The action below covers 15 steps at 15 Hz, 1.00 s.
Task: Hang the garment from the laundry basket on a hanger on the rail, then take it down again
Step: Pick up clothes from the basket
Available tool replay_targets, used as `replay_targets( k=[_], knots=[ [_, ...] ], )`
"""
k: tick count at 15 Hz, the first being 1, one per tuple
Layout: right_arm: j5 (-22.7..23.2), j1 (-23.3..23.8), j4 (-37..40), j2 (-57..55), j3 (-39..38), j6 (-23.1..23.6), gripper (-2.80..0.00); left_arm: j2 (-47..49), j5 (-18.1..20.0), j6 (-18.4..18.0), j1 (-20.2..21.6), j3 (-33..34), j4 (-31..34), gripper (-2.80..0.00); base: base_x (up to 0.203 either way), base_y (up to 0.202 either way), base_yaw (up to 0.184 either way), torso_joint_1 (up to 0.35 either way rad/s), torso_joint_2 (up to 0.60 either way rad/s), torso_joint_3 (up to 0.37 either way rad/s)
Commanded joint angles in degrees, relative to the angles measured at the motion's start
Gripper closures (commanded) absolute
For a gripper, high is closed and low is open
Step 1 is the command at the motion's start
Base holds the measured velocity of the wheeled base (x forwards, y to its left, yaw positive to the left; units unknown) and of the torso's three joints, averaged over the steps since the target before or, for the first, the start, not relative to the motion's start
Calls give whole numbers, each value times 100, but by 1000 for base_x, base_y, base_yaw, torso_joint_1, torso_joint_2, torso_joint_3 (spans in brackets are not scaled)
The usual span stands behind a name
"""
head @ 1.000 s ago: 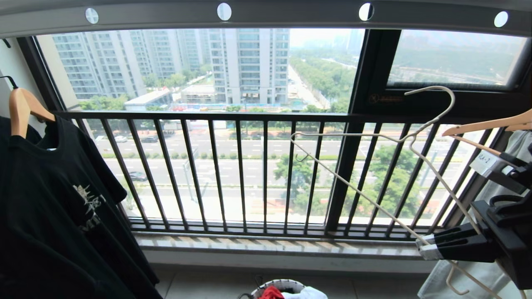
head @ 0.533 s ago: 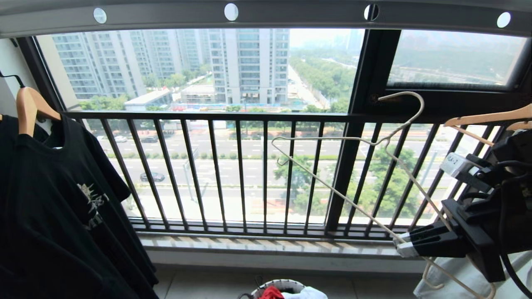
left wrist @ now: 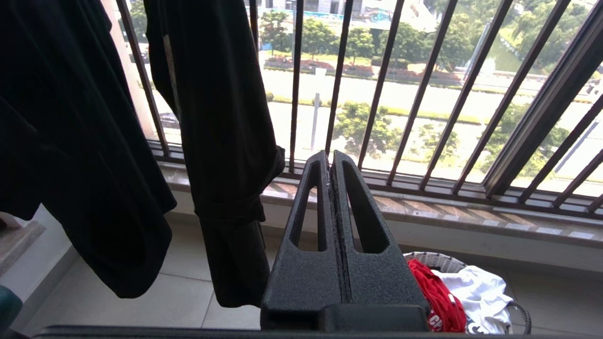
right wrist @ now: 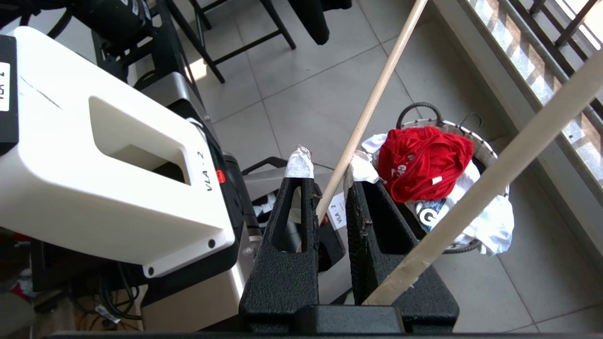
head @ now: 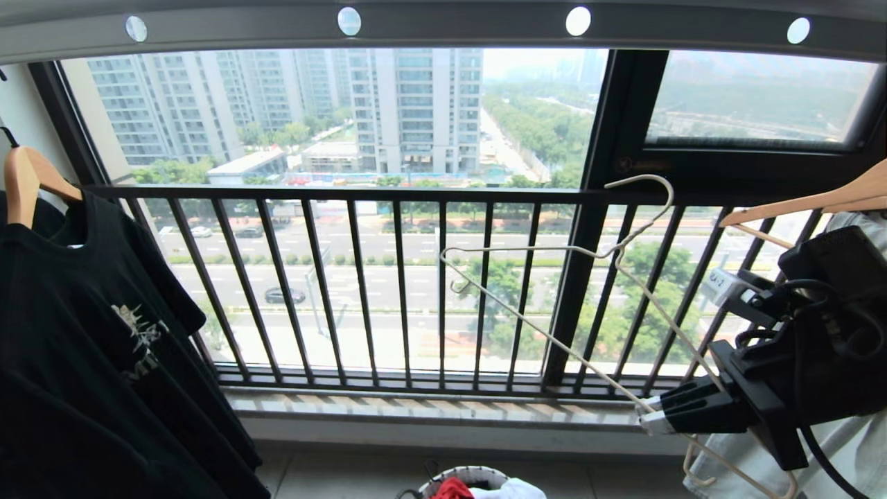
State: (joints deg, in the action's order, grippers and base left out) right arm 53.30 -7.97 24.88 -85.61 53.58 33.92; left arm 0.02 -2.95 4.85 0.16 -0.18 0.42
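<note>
The red garment (head: 452, 488) lies crumpled in the laundry basket (head: 478, 473) on the floor below the window; it also shows in the left wrist view (left wrist: 435, 296) and the right wrist view (right wrist: 424, 160). My right gripper (head: 648, 419) is shut on the lower wire of the white hanger (head: 520, 248), which it holds tilted in front of the window bars, well below the rail (head: 450, 24). In the right wrist view the hanger wire (right wrist: 372, 103) runs between the taped fingertips of the gripper (right wrist: 330, 165). My left gripper (left wrist: 330, 155) is shut and empty, beside the black T-shirt.
A black T-shirt (head: 90, 333) on a wooden hanger fills the left side. Another wooden hanger (head: 818, 201) with a pale garment (head: 852, 443) hangs at the right. The black window railing (head: 416, 194) lies behind. A white cloth (right wrist: 490, 221) shares the basket (right wrist: 480, 146).
My right gripper has carried the hanger to the left and lower, and its hook has dropped away from the rail. The black T-shirt has swayed slightly. The left gripper has not moved.
</note>
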Motion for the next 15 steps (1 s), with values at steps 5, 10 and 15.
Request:
replay_targets(
  k=[5, 10, 15],
  knots=[
    [31, -11, 8, -8, -14, 19, 0, 6, -4, 7, 2, 1, 2, 0, 0, 0, 0, -25, 57, 29],
    [31, -5, 8, 77, -32, 19, 0, 6, -4, 7, 2, 1, 2, 0, 0, 0, 0, -136, 302, 154],
    [31, 24, -1, 88, -32, 19, 0, 6, -4, 7, 2, 1, 2, 0, 0, 0, 0, -144, 312, 167]
  ],
)
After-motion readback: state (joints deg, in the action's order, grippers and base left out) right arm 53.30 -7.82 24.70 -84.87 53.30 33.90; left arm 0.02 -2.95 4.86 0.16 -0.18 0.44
